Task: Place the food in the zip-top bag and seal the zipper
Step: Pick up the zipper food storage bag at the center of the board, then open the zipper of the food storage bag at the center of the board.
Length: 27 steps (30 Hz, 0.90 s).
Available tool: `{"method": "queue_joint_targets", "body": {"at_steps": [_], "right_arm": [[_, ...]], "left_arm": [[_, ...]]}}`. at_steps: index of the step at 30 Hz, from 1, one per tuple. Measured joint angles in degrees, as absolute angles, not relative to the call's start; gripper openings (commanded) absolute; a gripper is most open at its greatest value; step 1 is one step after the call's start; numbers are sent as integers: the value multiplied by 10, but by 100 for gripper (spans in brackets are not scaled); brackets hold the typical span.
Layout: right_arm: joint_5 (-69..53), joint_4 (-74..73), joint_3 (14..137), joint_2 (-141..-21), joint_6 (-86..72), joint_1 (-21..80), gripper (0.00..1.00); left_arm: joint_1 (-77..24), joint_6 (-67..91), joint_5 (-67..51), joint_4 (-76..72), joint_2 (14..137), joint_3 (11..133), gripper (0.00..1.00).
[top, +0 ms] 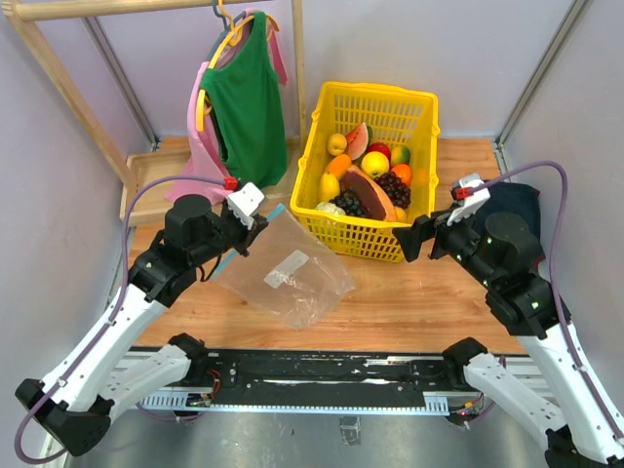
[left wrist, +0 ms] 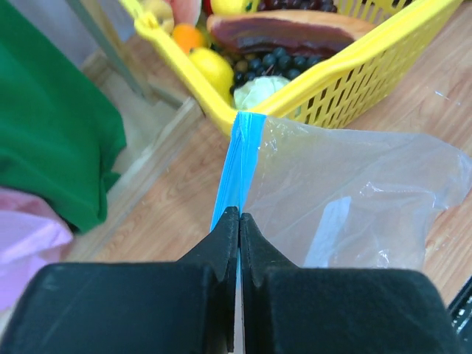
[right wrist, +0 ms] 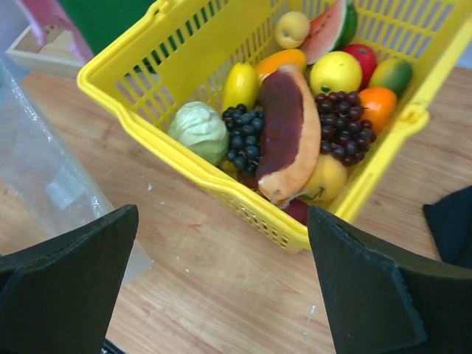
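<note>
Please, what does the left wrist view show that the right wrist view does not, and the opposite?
Only the left wrist view: the left gripper shut on the zipper, and a green garment. Only the right wrist view: the right gripper, open, and a dark cloth. Both: the yellow basket, the zip-top bag, the reddish-brown wedge slice and the grapes.

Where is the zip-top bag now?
In the top view the zip-top bag hangs left of centre above the table, beside the yellow basket, its blue zipper pinched by the left gripper.
</note>
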State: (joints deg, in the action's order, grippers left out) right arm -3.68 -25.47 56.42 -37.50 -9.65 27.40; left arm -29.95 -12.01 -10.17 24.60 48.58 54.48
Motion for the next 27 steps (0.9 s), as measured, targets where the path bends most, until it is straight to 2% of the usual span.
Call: {"method": "queue_joint_targets", "body": {"at_steps": [16,21,27], "right_arm": [[-171,-301,725,-527,-108,274,100],[-222,-324,768,-587,-114,276,94],[-251,-350,793,-644,-109,316,90]], "left_arm": [[-455,-314,-35,259,557,649,1],[-518,-350,-21,268,586,649,0],[-552,-364,-9,270,603,649,0]]}}
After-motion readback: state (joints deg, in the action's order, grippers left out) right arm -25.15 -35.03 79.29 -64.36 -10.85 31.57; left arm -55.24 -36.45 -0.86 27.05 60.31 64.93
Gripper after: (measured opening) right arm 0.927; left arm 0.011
